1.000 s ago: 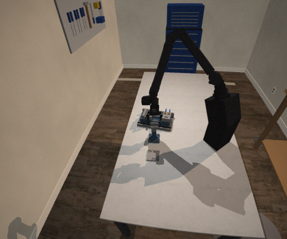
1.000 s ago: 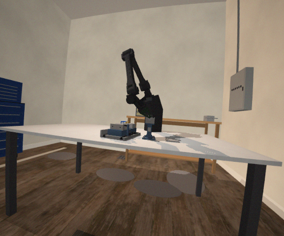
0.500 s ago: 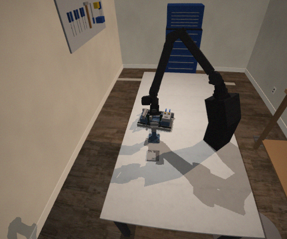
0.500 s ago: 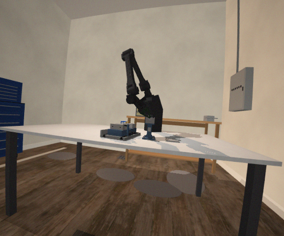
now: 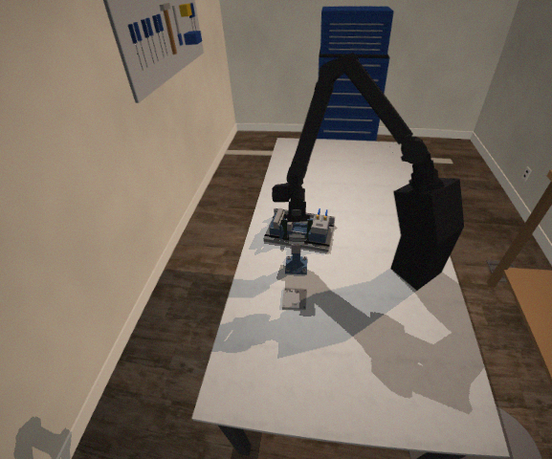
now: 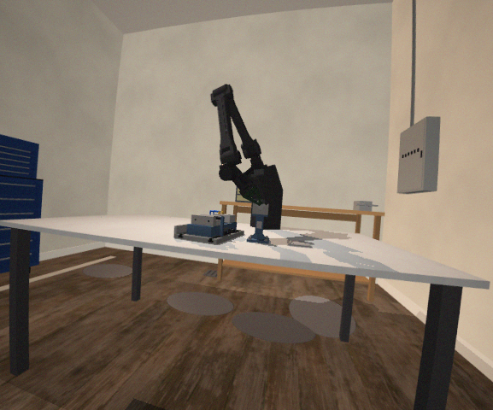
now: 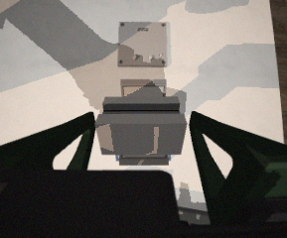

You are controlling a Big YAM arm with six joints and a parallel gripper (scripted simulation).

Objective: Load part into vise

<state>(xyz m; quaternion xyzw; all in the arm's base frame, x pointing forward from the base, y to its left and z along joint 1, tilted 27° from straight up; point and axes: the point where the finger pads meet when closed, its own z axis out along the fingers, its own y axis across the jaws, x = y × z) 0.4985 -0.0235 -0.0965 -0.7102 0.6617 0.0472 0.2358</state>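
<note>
Gripper (image 7: pixel 140 144) open, empty. Part (image 7: pixel 140 131) rests between the fingers, apparently on the V-block; infeed plate (image 7: pixel 144 45) beyond is bare. Regrip pending; loading into vise (image 5: pixel 299 230) remains.

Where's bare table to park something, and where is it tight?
Bare room: the near table stretch beyond the infeed plate, and the far end behind the vise. Crowded: the line of vise, V-block and plate, with the open gripper straddling the part.

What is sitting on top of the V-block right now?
The grey block rests on the V-block, between the open jaws of the gripper, which touch nothing. The block covers the V-groove, so its seating and slot side cannot be seen.
</note>
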